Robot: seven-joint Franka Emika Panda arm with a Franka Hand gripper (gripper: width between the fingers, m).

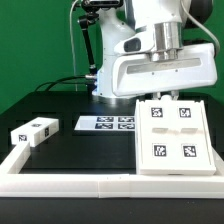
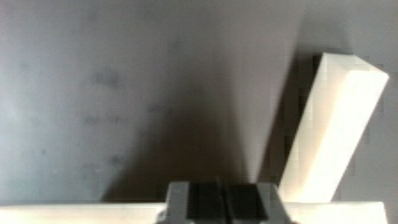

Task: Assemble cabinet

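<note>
The cabinet body (image 1: 172, 138), a large white box whose upper face carries four tags, lies on the dark table at the exterior view's right. My gripper (image 1: 165, 97) hangs just behind its far edge, fingertips mostly hidden by the body. In the wrist view the gripper (image 2: 222, 202) is shut with nothing between the fingers. A white edge (image 2: 89, 213) runs across right at the fingertips. A long white panel (image 2: 331, 120) lies on the table beyond them. A small white tagged block (image 1: 33, 130) lies at the exterior view's left, far from the gripper.
The marker board (image 1: 106, 123) lies flat at the table's middle back. White border rails run along the front (image 1: 100, 185) and the exterior view's left (image 1: 12, 158). The arm's base stands behind the marker board.
</note>
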